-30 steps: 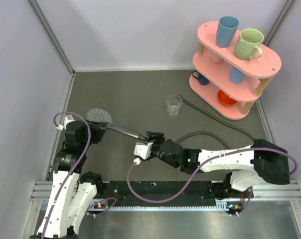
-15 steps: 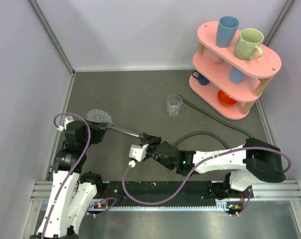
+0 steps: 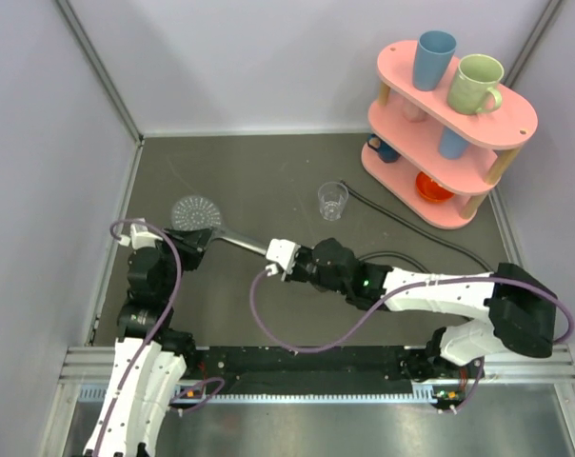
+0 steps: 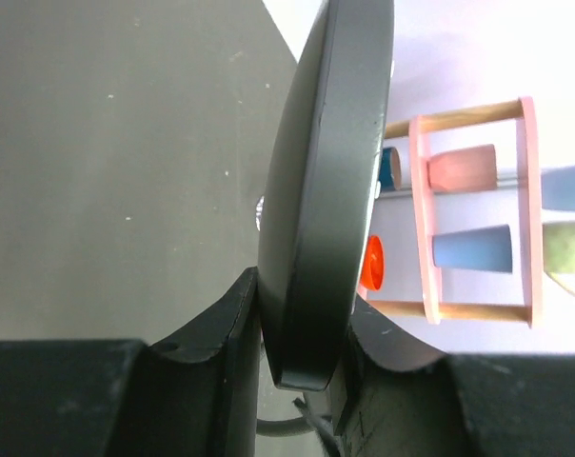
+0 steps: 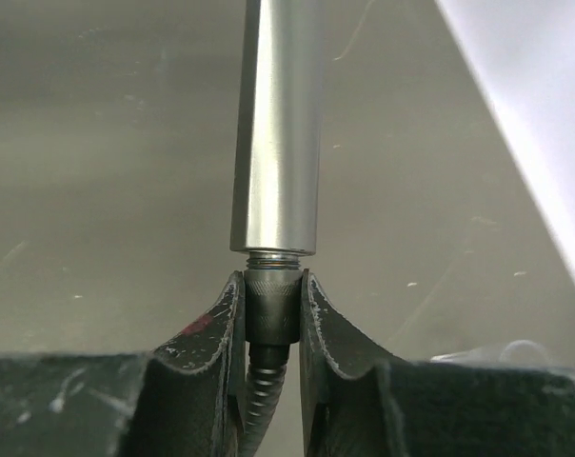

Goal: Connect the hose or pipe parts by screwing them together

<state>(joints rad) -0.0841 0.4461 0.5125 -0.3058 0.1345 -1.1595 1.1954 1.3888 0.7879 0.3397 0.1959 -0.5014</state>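
Shower head (image 3: 194,211) at left side of desk (image 3: 268,181), disc rim clamped tight in left hand (image 4: 305,319). Handle (image 5: 280,124) end meets nut (image 5: 272,307) of hose (image 3: 406,257), and right hand (image 5: 272,286) is narrow, pinching nut. Glass cup (image 3: 333,200) stands on desk. Pink shelf (image 3: 402,176) top carries blue cup (image 3: 433,59) and green mug (image 3: 478,83).

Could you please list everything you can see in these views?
hand shower: one, grey, table's left.
hose: one, dark, table's right, nut against shower handle.
glass: one, clear, mid-table.
rack: one, pink, far right corner.
cups: two, blue, rack top and middle.
green mug: one, green, rack top.
pink cup: one, pink, rack middle.
navy mug: one, navy, rack bottom.
bowl: one, orange, rack bottom.
cables: two, purple, along arms.
left claw: one, black, shut on hand shower.
right claw: one, black, shut on hose.
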